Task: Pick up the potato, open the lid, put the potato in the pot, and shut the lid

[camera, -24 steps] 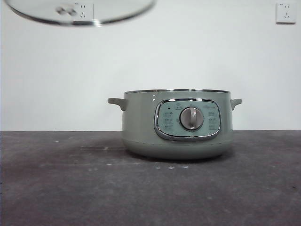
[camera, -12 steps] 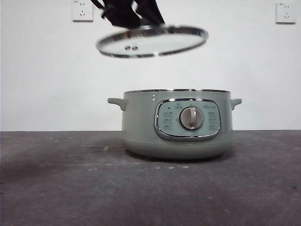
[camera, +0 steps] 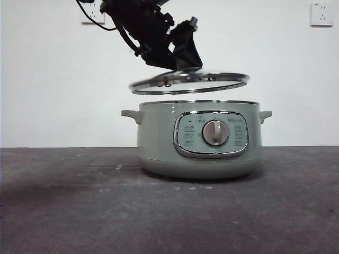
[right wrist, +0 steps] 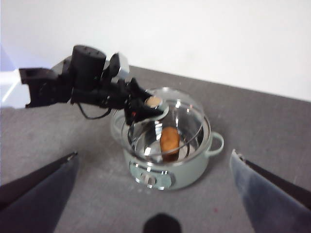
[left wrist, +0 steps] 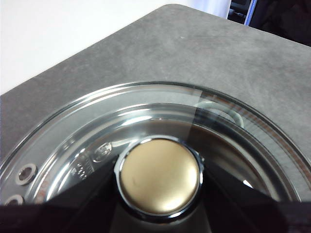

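The pale green pot (camera: 159, 140) stands on the dark table, dial to the front. My left gripper (camera: 177, 62) is shut on the lid's knob (left wrist: 159, 175) and holds the glass lid (camera: 190, 83) slightly tilted just above the pot's rim, apart from it. In the right wrist view the potato (right wrist: 169, 139) lies inside the pot (right wrist: 160, 172), under the lid (right wrist: 187, 114); the front view hides it. My right gripper (right wrist: 154, 154) is open and empty, high above the table, away from the pot.
A white wall stands close behind the pot, with sockets at the upper right (camera: 322, 14) and upper left (camera: 91, 17). The grey table (camera: 63, 211) stretches to both sides and in front of the pot.
The lid has come down from the upper left to just over the pot, with the left arm now showing above it. The pot has not moved.
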